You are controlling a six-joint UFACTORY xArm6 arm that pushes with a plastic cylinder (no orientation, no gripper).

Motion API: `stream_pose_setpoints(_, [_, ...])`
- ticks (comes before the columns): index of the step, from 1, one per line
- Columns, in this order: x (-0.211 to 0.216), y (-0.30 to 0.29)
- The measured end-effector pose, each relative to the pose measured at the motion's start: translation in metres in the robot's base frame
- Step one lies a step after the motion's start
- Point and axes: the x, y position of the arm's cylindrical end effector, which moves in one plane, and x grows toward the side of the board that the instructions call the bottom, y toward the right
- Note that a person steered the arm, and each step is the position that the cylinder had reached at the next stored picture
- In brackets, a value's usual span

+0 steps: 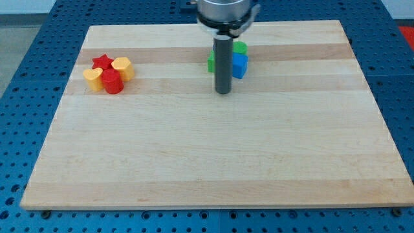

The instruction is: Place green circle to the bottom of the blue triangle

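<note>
Tip of my clawless rod sits just below the green-blue cluster, approaching; next, isolate the partly hidden green piece.

Straight dark grey rod, round in section, smooth and matte, faint lighter sheen down one side. Flat-cut lower end, my tip, same dark grey. Above the rod, wider round mount: silvery-grey metal body with a black ring around its lower edge. Upper part cropped by the view's top. No cables, screws or markings discernible.
</note>
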Motion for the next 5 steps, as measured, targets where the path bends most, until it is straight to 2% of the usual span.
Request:
stream_pose_setpoints(1, [-0.011, 0.080])
stream_pose_setpoints(2, [-0.054, 0.138])
stream_pose_setpoints(3, [-0.090, 0.136])
stream_pose_setpoints(5, [-0.093, 0.059])
